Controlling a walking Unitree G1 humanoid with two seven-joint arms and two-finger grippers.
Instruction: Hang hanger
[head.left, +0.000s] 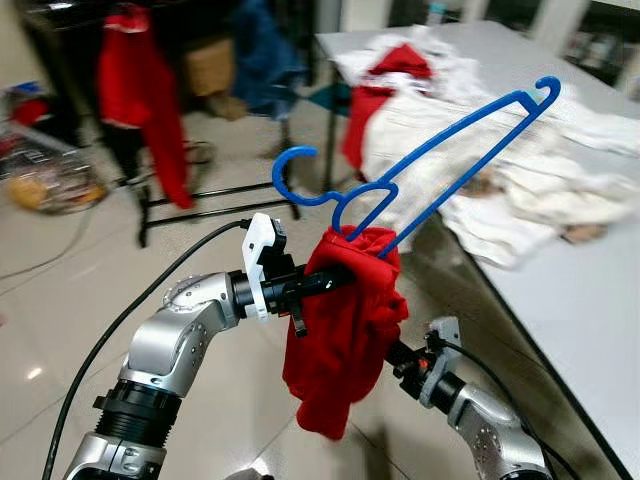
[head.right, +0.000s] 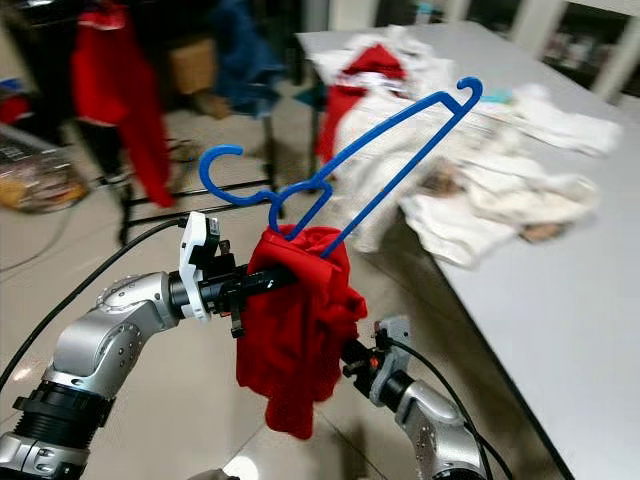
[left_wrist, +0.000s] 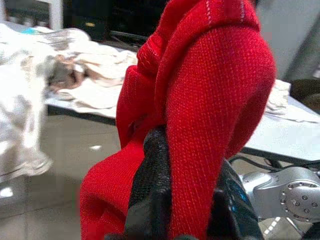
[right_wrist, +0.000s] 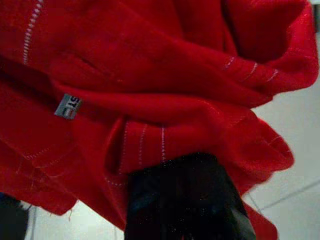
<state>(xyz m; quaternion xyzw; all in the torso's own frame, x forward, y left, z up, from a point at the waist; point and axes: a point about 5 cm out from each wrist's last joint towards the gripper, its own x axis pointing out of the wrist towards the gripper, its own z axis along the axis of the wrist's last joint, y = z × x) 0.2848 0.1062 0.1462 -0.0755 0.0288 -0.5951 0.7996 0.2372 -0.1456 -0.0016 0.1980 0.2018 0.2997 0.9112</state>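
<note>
blue hanger (head.left: 430, 160) in red garment (head.left: 345, 330), left gripper (head.left: 335, 277) pinching the cloth to carry it (right gripper (right_wrist: 187, 200) grip untellable), rack-bound.

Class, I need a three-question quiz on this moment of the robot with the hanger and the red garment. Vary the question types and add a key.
1. True or false: the blue hanger already hangs on the rack.
2. Multiple choice: the red garment is A) spread flat on the table, B) bunched at the hanger's lower end, between the two grippers, C) lying on the floor.
3. Fill the gap: the pile on the table is mostly ____ laundry.

Key
1. False: it is tilted in the air above the left gripper, hook towards the rack.
2. B: the right gripper reaches in from below.
3. white
</note>
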